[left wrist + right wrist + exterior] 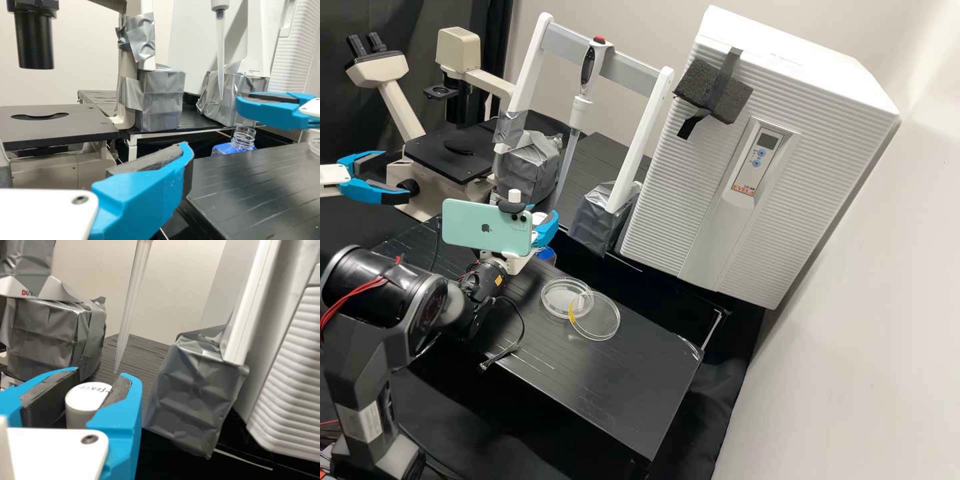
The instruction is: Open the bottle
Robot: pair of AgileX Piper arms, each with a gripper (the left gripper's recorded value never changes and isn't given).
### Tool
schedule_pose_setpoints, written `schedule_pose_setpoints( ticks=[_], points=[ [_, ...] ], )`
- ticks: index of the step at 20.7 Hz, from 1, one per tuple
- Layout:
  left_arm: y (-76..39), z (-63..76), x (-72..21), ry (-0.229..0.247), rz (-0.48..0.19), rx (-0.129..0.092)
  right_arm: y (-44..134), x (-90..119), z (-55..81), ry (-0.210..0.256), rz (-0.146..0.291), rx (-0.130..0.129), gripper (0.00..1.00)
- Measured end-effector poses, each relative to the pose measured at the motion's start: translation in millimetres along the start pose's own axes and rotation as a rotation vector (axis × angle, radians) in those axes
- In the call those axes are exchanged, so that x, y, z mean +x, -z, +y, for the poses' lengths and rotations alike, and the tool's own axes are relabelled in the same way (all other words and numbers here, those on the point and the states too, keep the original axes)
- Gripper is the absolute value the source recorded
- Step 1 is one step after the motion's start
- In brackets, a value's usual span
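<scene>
R gripper [85, 397] is clamped on a white cap [89, 401], grey pads [42, 395] pressed to both sides of it. Cap is off the bottle [243, 137] & held just above it. Bottle neck is bare, threads showing, mouth open; clear glass up top, blue lower down. It stands upright just off the counter [620, 373] edge, lower than the counter top, in the gap before the rear platform that carries the pipette stand [633, 153]. From the high view only a bit of its blue [547, 255] peeks out under the R arm's blue finger [547, 228].

L gripper [387, 175] hangs far off to the side by the microscope [447, 150], fingers apart w/ nothing between, well away from bottle & cap.

Rest: pipette [577, 127] hangs tip-down from the stand, its feet wrapped in grey tape [600, 217]; 2 clear petri dishes [580, 307] lie overlapping mid-counter; a mint phone [487, 227] is clipped on the R wrist; a big white ribbed machine [760, 167] sits behind
</scene>
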Motion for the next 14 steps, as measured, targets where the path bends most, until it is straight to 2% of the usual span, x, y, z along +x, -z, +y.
schedule_pose_setpoints(
  ticks=[2, 4, 5, 9, 12, 14],
  points=[
    [0.0, 0.0, 0.0, 0.000, 0.000, 0.000, 0.3, -5, 4.3, -0.013, 0.002, 0.005, 0.00],
    [0.0, 0.0, 0.0, 0.000, 0.000, 0.000, -1.0, -14, 6.7, -0.010, 0.011, -0.012, 0.00],
    [0.0, 0.0, 0.0, 0.000, 0.000, 0.000, -1.2, -19, 9.0, -0.010, 0.021, -0.012, 0.00],
    [0.0, 0.0, 0.0, 0.000, 0.000, 0.000, -3.4, -42, 10.4, 0.038, 0.081, -0.042, 0.00],
    [0.2, 2.0, 1.6, -0.007, -0.003, 0.004, -7.6, -56, 9.6, 0.079, 0.091, -0.040, 0.00],
    [0.2, 3.1, 2.4, -0.012, -0.005, 0.006, -9.9, -62, 8.1, 0.098, 0.092, -0.029, 0.00]
  ],
)
